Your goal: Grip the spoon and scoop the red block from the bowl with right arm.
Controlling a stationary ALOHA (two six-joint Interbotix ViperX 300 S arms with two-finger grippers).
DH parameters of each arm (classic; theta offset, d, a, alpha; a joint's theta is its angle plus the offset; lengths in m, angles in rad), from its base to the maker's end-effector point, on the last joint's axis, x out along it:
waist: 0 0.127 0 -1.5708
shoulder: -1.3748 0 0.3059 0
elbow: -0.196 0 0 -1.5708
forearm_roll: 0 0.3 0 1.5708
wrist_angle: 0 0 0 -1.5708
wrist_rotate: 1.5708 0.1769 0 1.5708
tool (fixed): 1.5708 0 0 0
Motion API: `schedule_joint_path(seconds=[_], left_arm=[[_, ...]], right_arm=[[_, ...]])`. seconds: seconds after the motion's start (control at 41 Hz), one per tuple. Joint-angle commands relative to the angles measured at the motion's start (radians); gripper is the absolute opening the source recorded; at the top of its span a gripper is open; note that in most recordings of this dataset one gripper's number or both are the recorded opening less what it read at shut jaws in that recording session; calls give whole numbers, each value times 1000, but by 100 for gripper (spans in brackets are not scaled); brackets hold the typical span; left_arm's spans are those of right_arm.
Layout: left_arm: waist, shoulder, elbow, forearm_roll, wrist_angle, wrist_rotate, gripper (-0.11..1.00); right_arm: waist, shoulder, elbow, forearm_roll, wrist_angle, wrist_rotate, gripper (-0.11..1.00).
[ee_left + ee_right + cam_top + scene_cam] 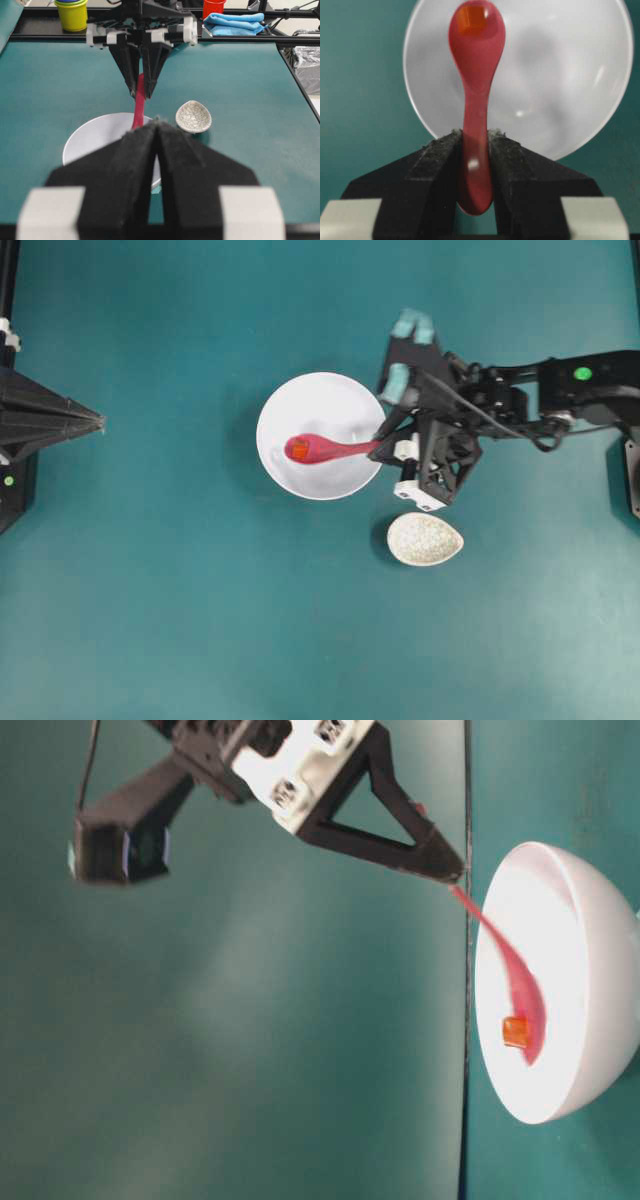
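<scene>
Scoop done: your right gripper (pixel 475 150) jaws clamp the spoon (pixel 476 75), red block (pixel 472 19) aboard over bowl (pixel 560 75); lift level. Left gripper (pixel 156 145) jaws closed.

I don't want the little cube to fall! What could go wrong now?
The block sits loose in the spoon, so a tilt or jerk could tip it back into the bowl. The right pincer grips only the handle end, so the spoon might twist or slip. The small dish lies close beside the arm.

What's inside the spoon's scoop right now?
The red block sits in the spoon scoop, over the bowl. The bowl surface directly under the scoop is clear.
</scene>
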Motion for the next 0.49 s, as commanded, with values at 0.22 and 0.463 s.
schedule_joint_path(seconds=[0.22,0.463], left_arm=[[2,-5,-32,3,-8,-2,0],[2,-5,-34,3,-6,-9,0]], right_arm=[[3,-92,52,5,-109,8,25],[3,-124,8,5,-86,8,25]])
